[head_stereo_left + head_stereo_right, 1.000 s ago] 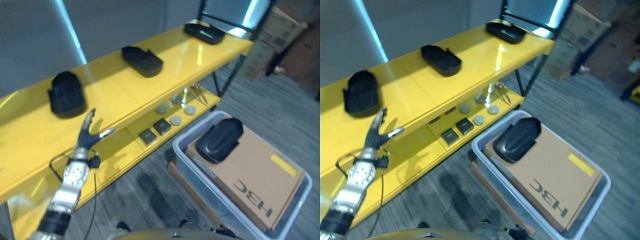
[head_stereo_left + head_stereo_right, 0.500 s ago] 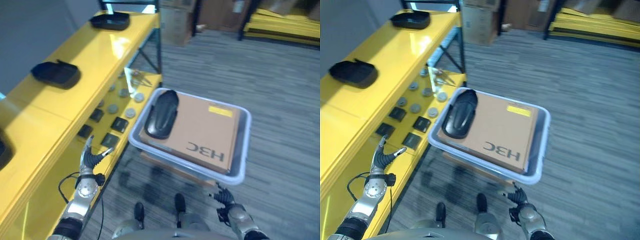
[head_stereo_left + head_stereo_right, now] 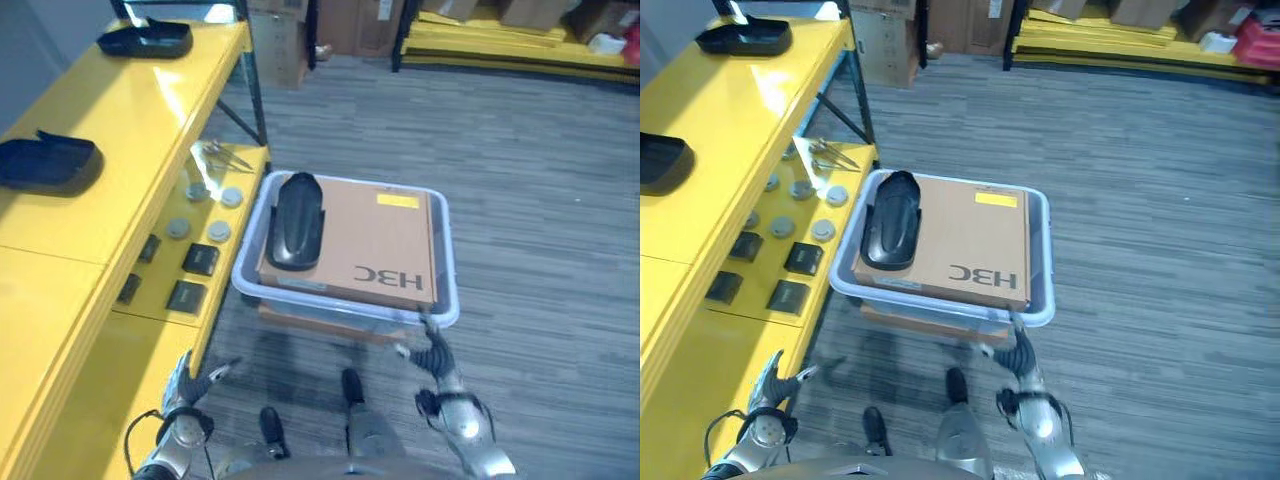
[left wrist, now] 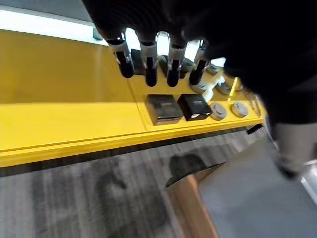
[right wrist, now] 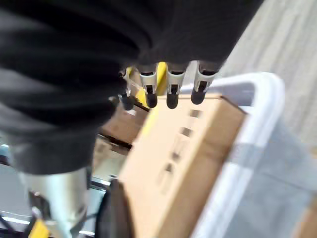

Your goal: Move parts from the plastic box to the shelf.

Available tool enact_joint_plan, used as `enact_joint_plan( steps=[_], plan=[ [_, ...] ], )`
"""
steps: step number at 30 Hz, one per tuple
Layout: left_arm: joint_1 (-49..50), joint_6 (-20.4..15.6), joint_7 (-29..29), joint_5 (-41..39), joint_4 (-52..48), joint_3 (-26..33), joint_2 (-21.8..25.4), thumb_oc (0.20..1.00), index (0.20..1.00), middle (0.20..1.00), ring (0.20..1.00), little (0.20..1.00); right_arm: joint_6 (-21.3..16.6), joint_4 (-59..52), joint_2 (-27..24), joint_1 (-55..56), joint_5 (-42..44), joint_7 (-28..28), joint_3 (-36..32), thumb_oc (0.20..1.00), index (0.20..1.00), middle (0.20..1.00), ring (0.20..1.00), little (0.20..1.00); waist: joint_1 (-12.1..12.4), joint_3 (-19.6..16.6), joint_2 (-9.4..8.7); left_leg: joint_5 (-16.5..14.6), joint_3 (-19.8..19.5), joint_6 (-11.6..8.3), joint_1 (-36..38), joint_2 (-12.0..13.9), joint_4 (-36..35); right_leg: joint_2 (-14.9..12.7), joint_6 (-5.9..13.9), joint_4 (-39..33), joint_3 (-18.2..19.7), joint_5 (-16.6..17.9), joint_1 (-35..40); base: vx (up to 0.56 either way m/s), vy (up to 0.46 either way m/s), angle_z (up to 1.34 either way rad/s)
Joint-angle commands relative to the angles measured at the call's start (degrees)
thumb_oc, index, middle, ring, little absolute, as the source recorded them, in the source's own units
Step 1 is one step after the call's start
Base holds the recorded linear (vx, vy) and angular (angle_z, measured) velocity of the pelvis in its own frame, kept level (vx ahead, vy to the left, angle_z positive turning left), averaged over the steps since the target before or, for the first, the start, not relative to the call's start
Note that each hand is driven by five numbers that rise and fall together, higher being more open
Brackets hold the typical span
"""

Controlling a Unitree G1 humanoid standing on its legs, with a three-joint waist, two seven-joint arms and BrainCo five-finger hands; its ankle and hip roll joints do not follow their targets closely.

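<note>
A clear plastic box (image 3: 446, 300) stands on the floor beside the yellow shelf (image 3: 95, 140). A brown carton (image 3: 375, 250) lies in the box, and a long black part (image 3: 293, 220) rests on the carton's left side. Two more black parts (image 3: 45, 163) (image 3: 145, 40) sit on the shelf's top board. My left hand (image 3: 187, 386) hangs low by the shelf's front edge, open and empty, fingers (image 4: 148, 67) straight. My right hand (image 3: 437, 362) is just in front of the box's near right corner, open, with fingers (image 5: 171, 89) pointing at the rim (image 5: 262, 116).
The lower shelf board (image 4: 74, 111) carries square black blocks (image 3: 200, 260), grey round discs (image 3: 178, 229) and a metal tool (image 3: 228, 155). A cardboard carton (image 3: 320, 325) lies under the plastic box. Cartons (image 3: 340, 25) and yellow racks (image 3: 480, 35) stand at the back.
The camera has swung from the shelf toward the box and floor. My left hand has dropped away from the shelf edge. My right hand has risen toward the box's near corner.
</note>
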Motion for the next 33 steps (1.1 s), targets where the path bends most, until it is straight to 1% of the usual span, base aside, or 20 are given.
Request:
enact_joint_plan(
  steps=[1,3,4,5,6,7,8,10,11,12,14,16,18,19,20,22,24,27,29,33],
  plan=[
    [-1.4,-0.8,2.5,-2.1,3.6,3.6,0.7,1.0,1.0,1.0,1.0,1.0,-5.8,-3.5,-2.1,-5.9,2.8,-1.8,-0.9,1.0,1.0,1.0,1.0,1.0,3.9,-1.2,0.91,-1.2,-5.0,-2.03,-0.5,2.0,-0.1,-0.9,1.98,4.2,-2.1,-4.2,0.5,0.01,-0.073,0.05],
    [-1.7,-0.5,2.4,-4.4,5.6,4.9,0.4,1.0,1.0,1.0,1.0,1.0,-4.6,-3.0,-3.1,-11.9,3.7,-2.6,0.4,1.0,1.0,1.0,1.0,1.0,5.3,-1.3,0.32,-0.9,-4.7,-2.41,-1.5,2.3,-0.1,-1.2,1.67,1.6,-3.6,-2.5,0.3,-0.02,-0.086,-0.03],
    [-1.8,-0.5,2.4,-4.4,5.6,5.0,0.4,1.0,1.0,1.0,1.0,1.0,-4.6,-2.8,-3.1,-12.1,3.8,-2.6,0.4,1.0,1.0,1.0,1.0,1.0,5.2,-1.3,0.34,-0.8,-4.7,-2.42,-1.6,2.3,-0.1,-1.2,1.66,1.4,-3.6,-2.4,0.3,-0.04,-0.105,0.03],
    [-2.5,-0.3,2.3,-6.7,8.6,6.3,0.0,1.0,1.0,1.0,1.0,1.0,-3.3,-1.7,-3.8,-18.2,3.7,-3.5,1.2,1.0,1.0,1.0,1.0,1.0,6.6,-0.8,-0.2,0.0,-4.6,-2.98,-3.1,3.1,-0.1,-1.1,1.47,-1.0,-5.0,-1.4,0.1,-0.03,-0.068,0.12],
    [-2.6,-0.3,2.3,-6.7,8.7,6.4,0.0,1.0,1.0,1.0,1.0,1.0,-3.3,-1.6,-3.8,-18.4,3.7,-3.6,1.2,1.0,1.0,1.0,1.0,1.0,6.5,-0.7,-0.18,0.0,-4.6,-3.0,-3.1,3.1,-0.1,-1.1,1.45,-1.1,-5.1,-1.3,0.1,-0.06,-0.103,0.14],
    [-2.9,-0.2,2.1,-7.8,9.1,6.5,-0.1,1.0,1.0,1.0,1.0,1.0,-2.5,-0.3,-4.1,-21.0,3.2,-4.5,1.4,1.0,1.0,1.0,1.0,1.0,7.1,-0.3,-0.39,0.5,-4.9,-3.3,-4.2,3.3,-0.1,-1.1,1.32,-2.2,-6.1,-1.2,0.2,-0.16,-0.123,0.23],
    [-4.4,-0.1,1.4,-8.4,8.7,4.5,0.0,1.0,1.0,1.0,1.0,1.0,-0.4,4.5,-4.5,-28.6,2.3,-7.5,1.7,1.0,1.0,1.0,1.0,1.0,8.4,1.5,-0.42,2.0,-6.5,-4.08,-7.1,4.1,-0.1,-0.9,0.85,-2.7,-8.2,-1.2,-0.7,-0.2,-0.152,0.23],
    [-5.6,-0.2,1.1,-8.9,8.2,3.0,-0.2,1.0,1.0,1.0,1.0,1.0,1.7,9.1,-4.9,-34.7,2.0,-9.7,1.7,1.0,1.0,1.0,1.0,1.0,9.2,2.5,-0.27,2.9,-7.9,-4.51,-9.1,4.4,-0.1,-0.9,0.65,-3.0,-9.6,-1.2,-1.5,-0.13,-0.111,0.46],
    [-5.7,-0.6,0.9,-10.6,7.8,2.5,-0.6,1.0,1.0,1.0,1.0,1.0,1.8,12.0,-4.2,-37.5,4.2,-10.8,1.4,1.0,1.0,1.0,1.0,1.0,9.8,3.0,-0.2,3.1,-8.3,-4.58,-9.8,4.4,-0.1,-0.9,0.64,-3.2,-10.1,-1.1,-1.7,-0.04,-0.05,0.8],
    [-5.8,-0.9,0.2,-13.5,7.5,3.0,-1.0,1.0,1.0,1.0,1.0,1.0,2.3,14.1,-4.1,-39.4,5.3,-11.0,1.5,1.0,1.0,1.0,1.0,1.0,10.1,3.5,-0.05,3.5,-8.8,-4.66,-10.4,4.4,-0.1,-0.9,0.58,-3.3,-10.4,-1.0,-1.9,-0.04,-0.031,0.74],
    [-6.7,-1.2,-0.8,-16.9,7.9,3.5,-1.3,1.0,1.0,1.0,1.0,1.0,3.7,17.0,-5.5,-43.2,5.1,-11.5,1.6,1.0,1.0,1.0,1.0,1.0,10.4,4.3,0.18,4.1,-9.6,-4.96,-11.9,4.3,-0.1,-0.9,0.51,-3.3,-10.8,-0.9,-2.6,-0.05,-0.012,0.42],
    [-7.6,-1.4,-1.2,-17.4,7.4,2.4,-1.3,1.0,1.0,1.0,1.0,1.0,5.0,20.5,-6.8,-47.2,4.0,-12.0,2.1,1.0,1.0,1.0,1.0,1.0,10.8,5.0,0.16,4.5,-10.3,-5.14,-13.1,4.3,-0.1,-0.9,0.44,-3.4,-11.1,-0.7,-3.4,-0.03,-0.014,0.19],
    [-8.3,-1.4,-1.5,-17.1,7.4,1.7,-1.3,1.0,1.0,1.0,1.0,1.0,5.2,22.5,-7.2,-49.3,4.3,-12.0,2.5,1.0,1.0,1.0,1.0,1.0,11.0,5.3,0.12,4.7,-10.5,-5.25,-13.7,4.4,-0.1,-0.9,0.42,-3.4,-11.1,-0.6,-3.9,-0.01,-0.005,0.11],
    [-8.5,-1.5,-1.6,-17.4,7.1,1.3,-1.0,1.0,1.0,1.0,1.0,1.0,5.9,23.8,-7.6,-50.4,3.9,-11.9,3.0,1.0,1.0,1.0,1.0,1.0,11.2,5.5,0.11,4.8,-10.7,-5.27,-14.1,4.3,-0.1,-0.8,0.38,-3.4,-11.1,-0.6,-4.1,0.0,0.0,0.11],
    [-8.9,-1.5,-1.9,-17.8,6.7,1.1,-0.8,1.0,1.0,1.0,1.0,1.0,7.2,27.4,-7.9,-52.8,3.6,-12.1,3.4,1.0,1.0,1.0,1.0,1.0,11.5,5.9,0.22,5.0,-11.1,-5.33,-14.7,4.3,-0.1,-0.9,0.35,-3.4,-11.3,-0.4,-4.4,0.0,0.006,0.09],
    [-9.5,-1.8,-1.7,-19.0,6.5,1.1,-0.7,1.0,1.0,1.0,1.0,1.0,7.6,29.8,-7.3,-55.0,5.1,-12.1,3.3,1.0,1.0,1.0,1.0,1.0,11.6,6.2,0.2,5.1,-11.3,-5.33,-15.3,4.1,-0.1,-0.8,0.36,-3.4,-11.2,-0.3,-4.8,0.0,0.012,0.08],
    [-9.6,-2.4,-1.7,-21.4,5.2,1.2,-0.8,1.0,1.0,1.0,1.0,1.0,8.5,32.4,-6.9,-56.6,5.3,-13.9,3.0,1.0,1.0,1.0,1.0,1.0,12.0,6.6,0.33,5.3,-11.6,-5.4,-16.0,3.9,-0.1,-0.9,0.39,-3.5,-11.4,-0.1,-5.3,-0.01,0.004,0.11],
    [-9.9,-2.8,-1.7,-21.8,4.1,0.2,-1.1,1.0,1.0,1.0,1.0,1.0,8.9,34.6,-6.3,-58.4,5.9,-14.0,3.4,1.0,1.0,1.0,1.0,1.0,12.2,6.9,0.44,5.5,-11.9,-5.44,-16.6,3.8,-0.1,-1.0,0.37,-3.5,-11.5,0.1,-5.7,0.0,0.008,0.07],
    [-9.9,-2.7,-2.6,-21.5,3.3,-2.0,-1.8,1.0,1.0,1.0,1.0,1.0,9.1,39.4,-5.8,-60.4,7.9,-12.0,4.8,1.0,1.0,1.0,1.0,1.0,12.6,7.5,0.62,5.7,-12.5,-5.43,-17.3,3.5,-0.1,-1.1,0.42,-3.5,-11.7,0.2,-6.1,0.0,0.003,0.05],
    [-9.3,-3.7,-4.9,-21.6,0.7,-5.2,-1.7,1.0,1.0,1.0,1.0,1.0,9.5,48.9,-6.9,-65.4,9.5,-7.9,8.4,1.0,1.0,1.0,1.0,1.0,14.2,8.5,1.18,6.3,-13.7,-5.57,-19.2,3.0,-0.1,-1.4,0.56,-3.5,-12.5,0.6,-7.3,-0.02,-0.013,0.12]
  ],
)
